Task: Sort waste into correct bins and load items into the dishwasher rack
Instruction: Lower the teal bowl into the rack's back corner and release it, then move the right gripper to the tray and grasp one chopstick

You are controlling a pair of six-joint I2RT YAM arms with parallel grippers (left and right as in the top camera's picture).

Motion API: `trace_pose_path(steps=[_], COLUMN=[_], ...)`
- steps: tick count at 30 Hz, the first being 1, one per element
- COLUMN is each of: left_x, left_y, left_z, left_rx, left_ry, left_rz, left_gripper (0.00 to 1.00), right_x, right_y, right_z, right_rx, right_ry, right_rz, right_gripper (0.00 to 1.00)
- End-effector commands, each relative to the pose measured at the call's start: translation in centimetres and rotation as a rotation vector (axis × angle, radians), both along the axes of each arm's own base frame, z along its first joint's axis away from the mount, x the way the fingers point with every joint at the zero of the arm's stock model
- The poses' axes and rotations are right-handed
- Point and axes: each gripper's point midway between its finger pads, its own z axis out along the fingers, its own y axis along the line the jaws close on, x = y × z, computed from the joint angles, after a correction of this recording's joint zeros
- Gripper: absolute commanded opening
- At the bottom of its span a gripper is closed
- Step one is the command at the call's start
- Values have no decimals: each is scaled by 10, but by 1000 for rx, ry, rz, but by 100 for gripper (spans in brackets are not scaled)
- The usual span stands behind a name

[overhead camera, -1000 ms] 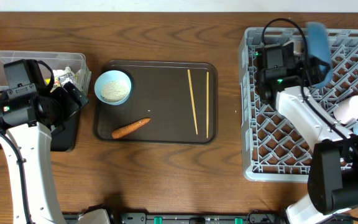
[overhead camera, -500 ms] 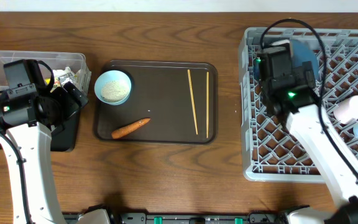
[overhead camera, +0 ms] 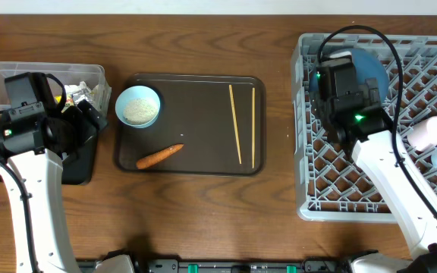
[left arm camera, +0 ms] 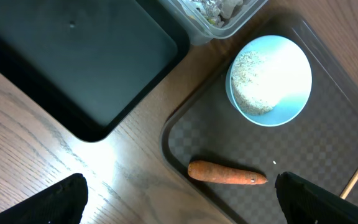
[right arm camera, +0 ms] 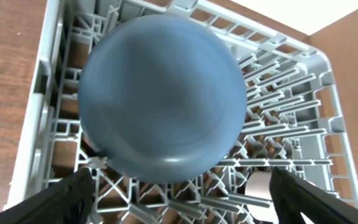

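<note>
Left jaws and right jaws stand wide, empty — the dark blue bowl rests in a corner of the grey rack; rice bowl, carrot and chopsticks lie on the brown tray.

The large dark blue bowl sits in a corner of the grey dishwasher rack, with the wide-spread fingers clear of it.

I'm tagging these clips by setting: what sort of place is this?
Likely a staged dish-clearing bench: a grey dishwasher rack holding a dark blue bowl, a brown serving tray on a wooden table.
</note>
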Motion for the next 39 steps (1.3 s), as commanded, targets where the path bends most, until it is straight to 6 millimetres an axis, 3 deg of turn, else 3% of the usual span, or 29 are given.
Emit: trace_pose_path(steps=[1, 5, 12, 14, 17, 22, 29, 39], left_x=[-1, 10, 40, 44, 41, 24, 6, 0], left_y=[-1, -17, -83, -101, -109, -87, -61, -40], left_z=[-4, -1, 7, 4, -5, -18, -24, -25], left_rx=[-7, 13, 81, 89, 90, 108, 82, 64], left_ry=[11, -11, -91, -89, -48, 62, 134, 148], left_rz=[8, -80, -407, -478, -501, -388, -277, -176], left_gripper=[98, 98, 98, 98, 98, 98, 98, 98], right_x=[-2, -7, -22, -27, -28, -32, -25, 11], right_y=[10, 50, 98, 109, 114, 131, 180, 261], right_z=[-6, -19, -25, -25, -24, -20, 6, -28], right_rx=[78, 256, 509, 575, 661, 682, 677, 632], right_ry=[27, 95, 175, 197, 200, 201, 186, 365], right_rz=[38, 186, 330, 346, 289, 285, 320, 310], right_gripper=[98, 99, 99, 99, 94, 86, 85, 89])
